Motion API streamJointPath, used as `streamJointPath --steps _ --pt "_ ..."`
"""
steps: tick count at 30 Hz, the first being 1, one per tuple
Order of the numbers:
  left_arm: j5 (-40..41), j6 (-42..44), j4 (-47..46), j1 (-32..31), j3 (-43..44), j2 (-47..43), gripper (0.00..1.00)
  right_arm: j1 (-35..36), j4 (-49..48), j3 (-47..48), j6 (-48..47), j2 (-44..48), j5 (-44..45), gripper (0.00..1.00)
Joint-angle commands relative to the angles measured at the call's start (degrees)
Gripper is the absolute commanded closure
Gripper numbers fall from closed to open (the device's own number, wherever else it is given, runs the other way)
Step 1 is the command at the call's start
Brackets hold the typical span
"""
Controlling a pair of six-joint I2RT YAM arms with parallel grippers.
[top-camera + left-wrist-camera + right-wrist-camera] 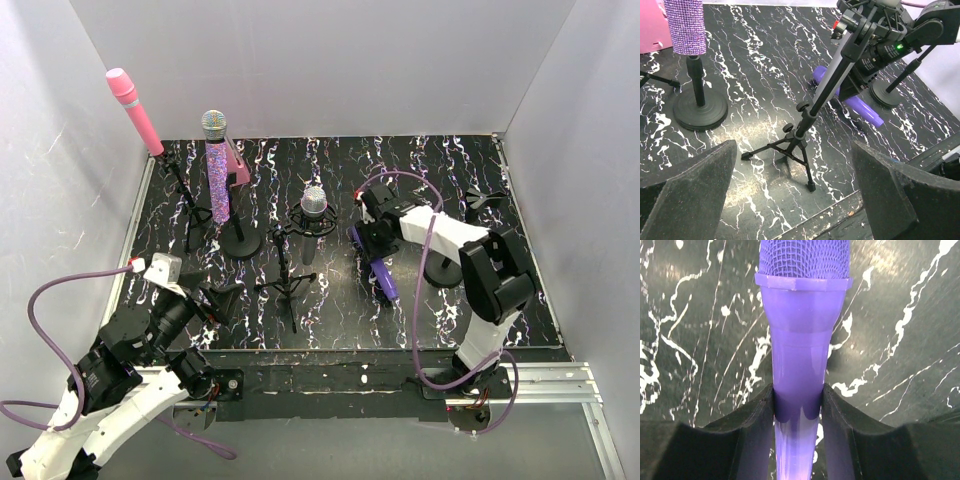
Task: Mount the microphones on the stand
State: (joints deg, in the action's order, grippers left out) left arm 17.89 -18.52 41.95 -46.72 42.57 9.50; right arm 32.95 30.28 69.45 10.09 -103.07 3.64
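The right hand (797, 392) is gripping the plain purple microphone (800, 330) by its body, with one finger pressing on each side. The mesh head is pointing away from this hand, and the edge of the right wrist view is cutting off its top. The tail end is hiding below the fingers. In the top view this microphone is lying low over the surface (450, 160), but I cannot tell if it is touching it.

The left hand (794, 144) is standing wide open and holding nothing. Straight ahead of it the tripod stand (800, 135) is carrying the silver-grey microphone (313, 205), whose head is falling outside the left wrist view. Ahead and to the left of this hand, the glittery purple microphone (686, 25) is sitting upright on a round-base stand (700, 107), with only its lower body showing there. Farther behind it, the pink microphone (135, 108) is leaning on a thin stand that is hard to make out against the dark surface.
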Motion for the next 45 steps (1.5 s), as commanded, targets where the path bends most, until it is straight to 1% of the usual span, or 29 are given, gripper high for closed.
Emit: streamJointPath --steps 1,2,4,9,16,19,21,23,31,34,37,39,42,45 --pt "-1.63 0.95 -0.91 0.14 -0.55 1.49 0.02 -0.6 -0.14 -2.3 -4.98 5.76 -6.35 0.76" --pt "-1.8 1.03 -1.0 0.14 -0.55 1.49 0.02 -0.78 -0.05 -2.48 -5.34 6.47 -7.23 0.76" --pt "-1.98 1.03 -1.08 0.14 -0.64 1.84 0.02 -0.96 0.3 -2.3 -5.95 8.23 -8.82 0.8" --pt "-2.6 1.12 -1.7 0.05 -0.91 2.19 0.02 -1.57 1.44 -2.39 -6.83 12.79 -13.21 0.85" --pt "-3.04 1.47 -2.32 0.14 -1.08 2.89 0.02 -2.62 3.72 -1.6 -9.12 19.65 -22.78 0.86" --pt "-3.04 1.47 -2.31 0.14 -1.17 3.07 0.02 -4.29 7.06 2.25 -9.64 21.15 -29.37 0.87" --pt "-3.12 1.56 -2.4 0.05 -1.0 3.25 0.02 -4.65 9.35 5.24 -9.82 22.11 -31.32 0.87" --pt "-3.12 1.56 -2.4 0.14 -0.99 3.34 0.02 -4.74 11.28 7.88 -11.84 22.9 -32.02 0.88" --pt "-4.0 1.74 -2.75 0.14 -0.99 3.16 0.02 -8.42 15.86 16.23 -13.51 26.16 -34.57 0.9" --pt "-4.53 1.47 -3.19 0.14 -0.99 2.72 0.02 -10.18 18.4 19.75 -15.01 27.13 -37.9 0.9" --pt "-5.93 -0.45 -5.3 0.05 -1.61 2.02 0.02 -12.2 20.95 22.39 -16.68 28.0 -43.0 0.91" --pt "-8.29 -3.26 -8.45 0.05 -2.4 1.84 0.02 -13.52 21.66 22.75 -17.55 28.88 -46.25 0.92" --pt "-11.99 -7.22 -12.85 0.05 -2.23 2.63 0.02 -15.54 21.75 21.35 -18.43 31.08 -50.73 0.92" --pt "-15.42 -9.24 -15.4 0.14 0.23 6.22 0.02 -16.69 21.57 18.54 -19.83 33.36 -54.87 0.92"
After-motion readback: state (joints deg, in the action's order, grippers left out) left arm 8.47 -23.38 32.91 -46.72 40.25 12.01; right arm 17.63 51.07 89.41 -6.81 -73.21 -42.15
